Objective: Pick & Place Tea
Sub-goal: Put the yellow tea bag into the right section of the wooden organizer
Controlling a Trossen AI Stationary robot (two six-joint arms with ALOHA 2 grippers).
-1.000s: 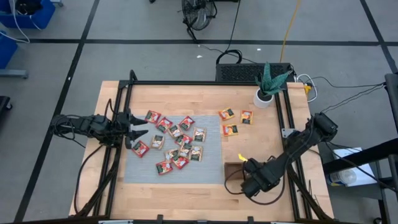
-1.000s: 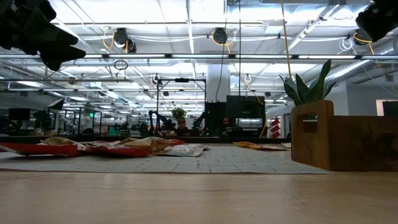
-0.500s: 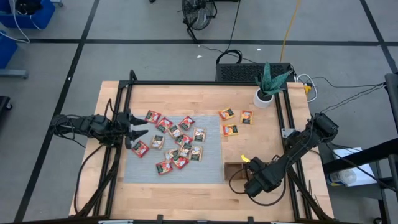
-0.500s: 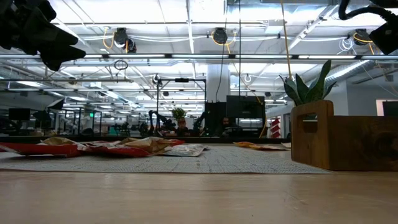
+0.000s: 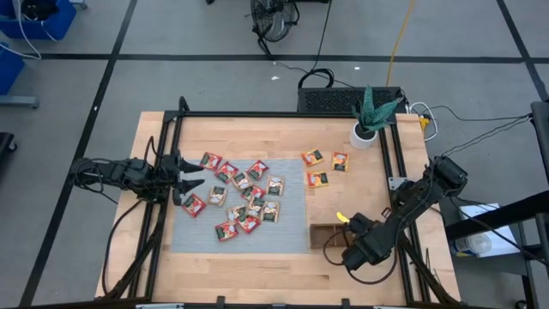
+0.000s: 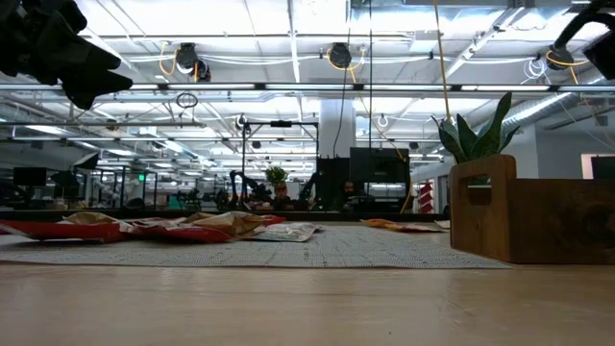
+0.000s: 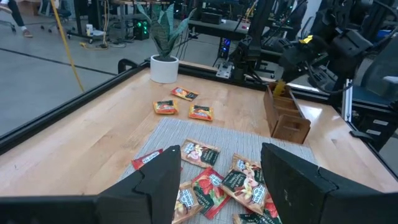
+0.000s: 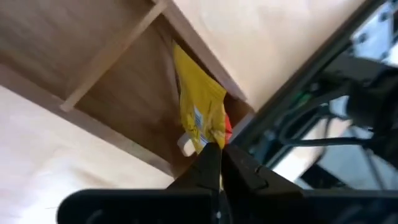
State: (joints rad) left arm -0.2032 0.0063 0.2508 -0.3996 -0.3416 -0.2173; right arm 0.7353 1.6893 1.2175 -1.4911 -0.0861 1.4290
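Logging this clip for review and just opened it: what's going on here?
Tea sorting on a table. The right gripper is over the wooden tray at the near right, jaws shut on a yellow sachet hanging into a compartment. The left gripper hovers at the left edge of the grey mat, jaws open and empty. A pile of sachets lies on the mat, and three more lie on the bare wood beside the potted plant.
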